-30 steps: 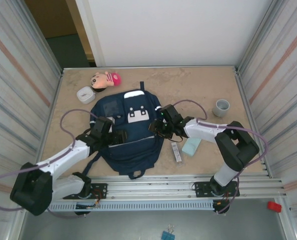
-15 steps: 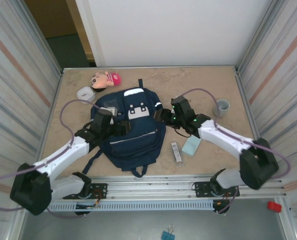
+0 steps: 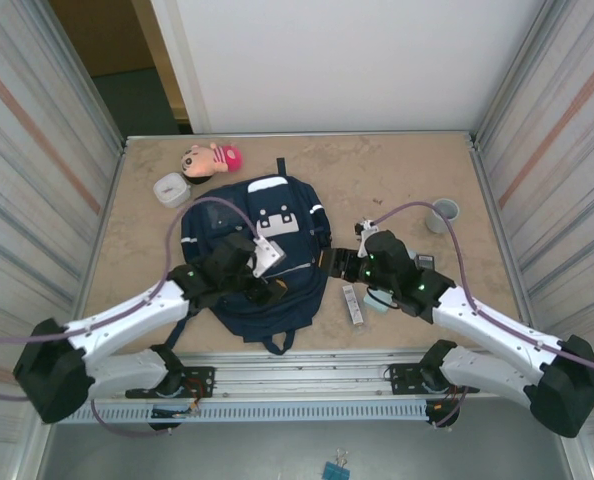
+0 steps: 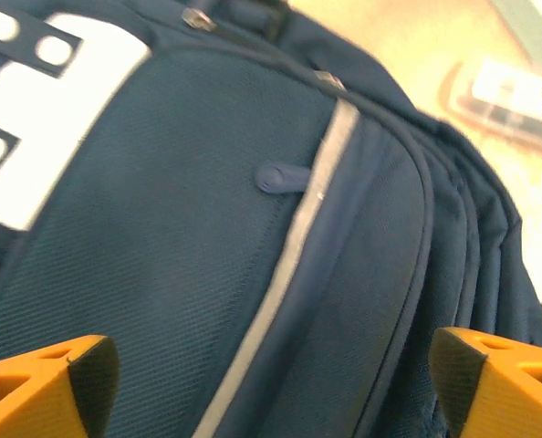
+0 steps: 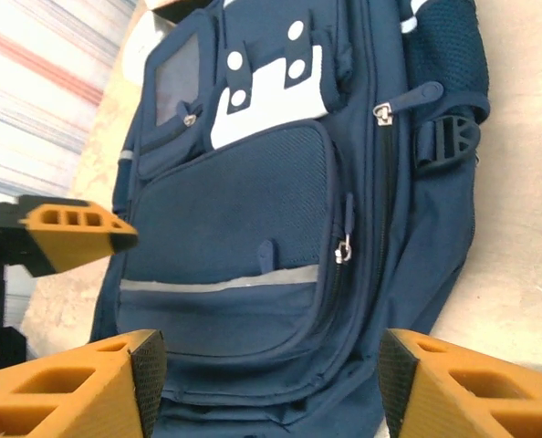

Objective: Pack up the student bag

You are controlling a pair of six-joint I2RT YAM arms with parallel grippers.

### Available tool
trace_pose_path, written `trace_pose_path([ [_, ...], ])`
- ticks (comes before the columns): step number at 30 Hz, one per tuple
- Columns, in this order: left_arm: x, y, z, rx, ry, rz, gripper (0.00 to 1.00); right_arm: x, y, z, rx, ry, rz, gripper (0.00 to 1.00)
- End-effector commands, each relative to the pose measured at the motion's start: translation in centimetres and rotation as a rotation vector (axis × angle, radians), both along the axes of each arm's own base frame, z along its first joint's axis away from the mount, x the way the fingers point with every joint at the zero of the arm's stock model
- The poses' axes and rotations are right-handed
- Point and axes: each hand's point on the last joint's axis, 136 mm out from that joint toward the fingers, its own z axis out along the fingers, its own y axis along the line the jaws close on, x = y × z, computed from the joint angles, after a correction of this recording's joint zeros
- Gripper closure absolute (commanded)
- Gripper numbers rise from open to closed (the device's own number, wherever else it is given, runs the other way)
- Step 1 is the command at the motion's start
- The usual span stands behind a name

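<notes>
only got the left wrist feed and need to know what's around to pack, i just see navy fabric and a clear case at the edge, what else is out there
Observer: A plush doll with a pink hat lies just beyond the far end of the student bag.
Operator: anything off to the right
Observer: A grey cup stands upright far to the right, well apart from the bag.
Operator: where's the other arm
Observer: The right claw hangs open at the bag's right edge, holding nothing.
</notes>
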Motion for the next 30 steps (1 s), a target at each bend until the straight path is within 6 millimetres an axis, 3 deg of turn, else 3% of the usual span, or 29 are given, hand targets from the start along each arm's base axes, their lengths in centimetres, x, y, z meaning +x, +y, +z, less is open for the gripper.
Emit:
trace_pose_path([
  [1, -0.4, -1.8, -0.6, 0.046, -0.004, -0.133, 0.08, 0.4, -0.4, 1.7, 0.019, -0.077, 0.014, 0.36],
  [8, 1.5, -4.2, -2.2, 0.120, -0.091, -0.179, 0.04, 0.6, -1.6, 1.9, 0.058, -0.091, 0.021, 0.35],
  [12, 2.6, -4.2, -3.7, 0.182, -0.094, -0.140, 0.05, 0.1, -1.8, 1.8, 0.071, -0.083, 0.052, 0.35],
  [14, 3.2, -3.8, -4.3, 0.213, -0.108, -0.110, 0.14, -0.1, -2.0, 1.7, 0.068, -0.087, 0.057, 0.34],
  [17, 3.2, -3.8, -4.0, 0.204, -0.134, -0.113, 0.41, -0.3, -2.3, 1.6, 0.078, -0.098, 0.056, 0.33],
  [22, 1.5, -4.6, -0.2, 0.086, -0.213, -0.225, 0.94, 0.0, -2.6, 1.4, 0.097, -0.110, 0.094, 0.31],
  [24, 0.4, -4.9, 1.7, 0.032, -0.247, -0.289, 1.00, 0.3, -2.4, 1.6, 0.093, -0.123, 0.138, 0.31],
  [30, -2.4, -4.5, 5.7, -0.035, -0.267, -0.473, 1.00, 2.6, -1.3, 2.4, -0.001, -0.196, 0.314, 0.31],
])
